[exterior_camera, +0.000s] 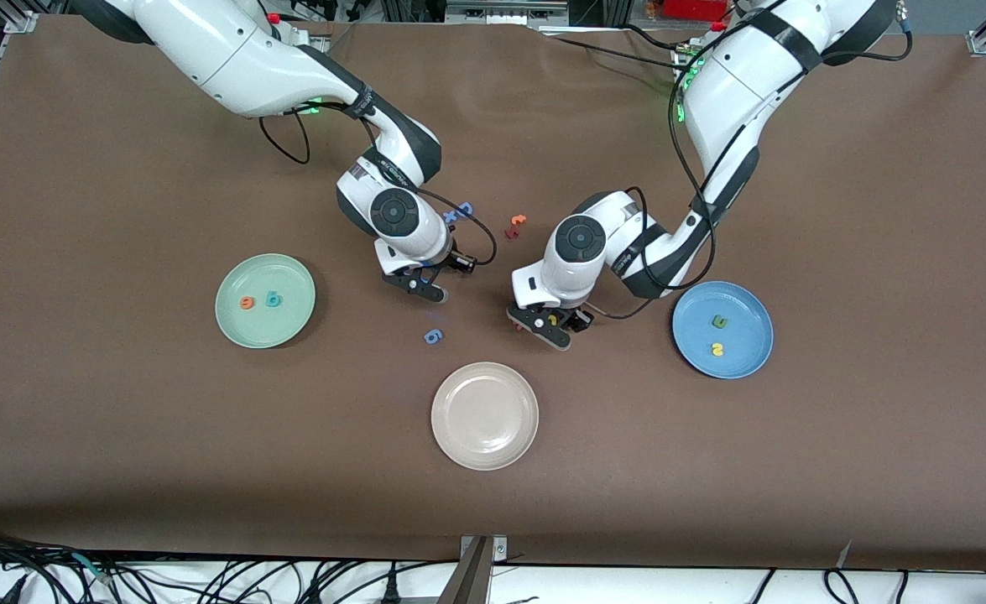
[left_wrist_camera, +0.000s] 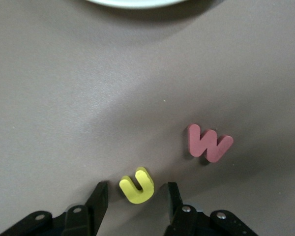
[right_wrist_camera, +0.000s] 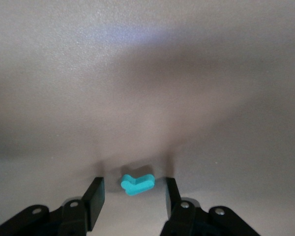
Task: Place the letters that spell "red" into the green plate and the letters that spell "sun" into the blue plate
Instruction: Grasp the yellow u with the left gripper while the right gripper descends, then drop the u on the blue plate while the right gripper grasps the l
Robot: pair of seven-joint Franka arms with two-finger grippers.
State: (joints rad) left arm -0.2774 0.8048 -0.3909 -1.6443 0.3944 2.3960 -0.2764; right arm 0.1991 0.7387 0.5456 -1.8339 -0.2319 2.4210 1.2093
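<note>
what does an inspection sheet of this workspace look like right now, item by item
surface: brown table, flat.
job's things: green plate holds orange e and teal d; blue plate holds green u and yellow s; yellow n and teal r lie on the table.
clutter: cream plate with nothing in it; pink w, blue 6, blue D, orange and dark red pair.
grippers: left gripper open around the n; right gripper open around the r.
cables: black leads along both arms.
surroundings: cable bundle at the table's near edge.
</note>
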